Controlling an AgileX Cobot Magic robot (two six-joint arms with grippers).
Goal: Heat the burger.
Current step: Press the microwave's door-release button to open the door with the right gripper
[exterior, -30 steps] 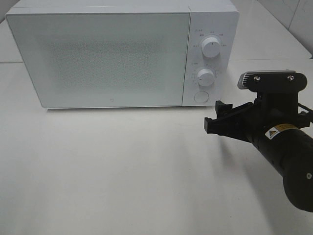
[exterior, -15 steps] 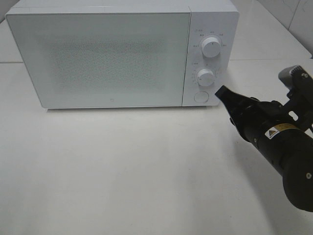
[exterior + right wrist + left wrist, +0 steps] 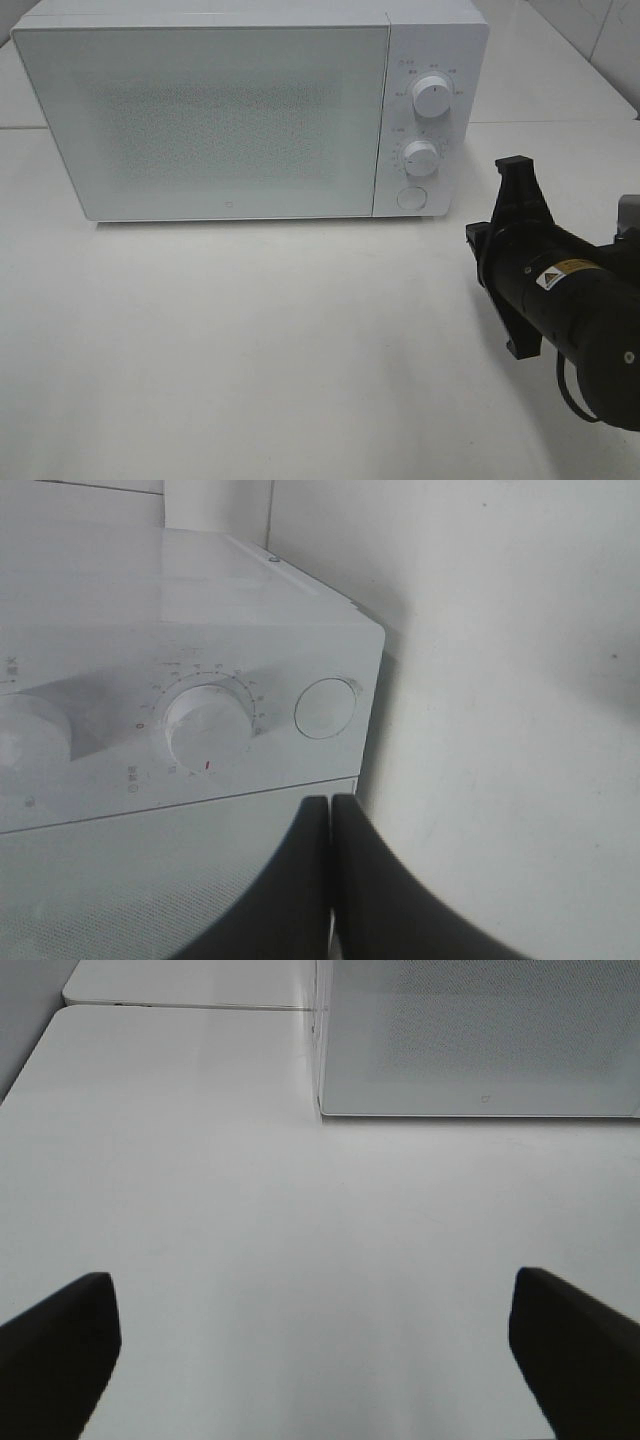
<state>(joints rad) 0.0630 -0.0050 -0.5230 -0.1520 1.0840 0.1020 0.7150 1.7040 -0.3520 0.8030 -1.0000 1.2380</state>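
No burger shows in any view. The white microwave (image 3: 230, 110) stands at the back of the table with its door shut. My right gripper (image 3: 473, 238) hovers in front of the control panel, to the right of and nearer than the round door button (image 3: 409, 197). Its wrist is rolled onto its side. In the right wrist view the two dark fingers (image 3: 300, 880) of the right gripper (image 3: 331, 802) press together with nothing between them, below the button (image 3: 326, 707). My left gripper (image 3: 315, 1360) stands open over bare table, left of the microwave (image 3: 480, 1040).
Two white knobs, upper (image 3: 432, 97) and lower (image 3: 421, 158), sit above the button. The lower knob (image 3: 208, 718) shows close up in the right wrist view. The white table (image 3: 250, 340) stretches in front of the microwave, with a seam behind it.
My right gripper has shut and its wrist has rolled over. Its tip neared the round button, then drew back toward the near right. The left gripper has stayed open.
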